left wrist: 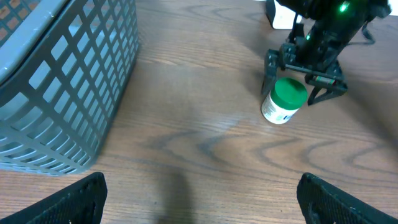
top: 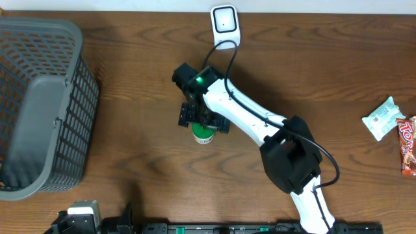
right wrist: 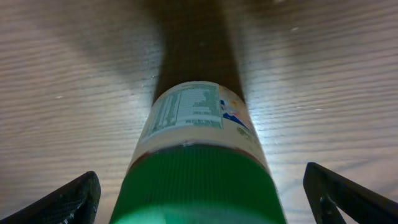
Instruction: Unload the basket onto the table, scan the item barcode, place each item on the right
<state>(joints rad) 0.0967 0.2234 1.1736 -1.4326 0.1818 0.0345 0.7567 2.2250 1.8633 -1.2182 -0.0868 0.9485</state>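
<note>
table (top: 130, 162): brown wood, grained, matt | basket (top: 84, 107): grey plastic | bottle cap (right wrist: 199, 186): ribbed green plastic

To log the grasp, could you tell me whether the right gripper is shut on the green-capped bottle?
No, the right gripper stands open, its fingers clear of the green-capped bottle on both sides.

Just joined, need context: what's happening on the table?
The right claw is open and poised over the green-capped bottle, jaws either side of it, no grip yet. The white scanner sits farther back, apart from the bottle. The left claw is open, holding nothing, parked near the basket.
</note>
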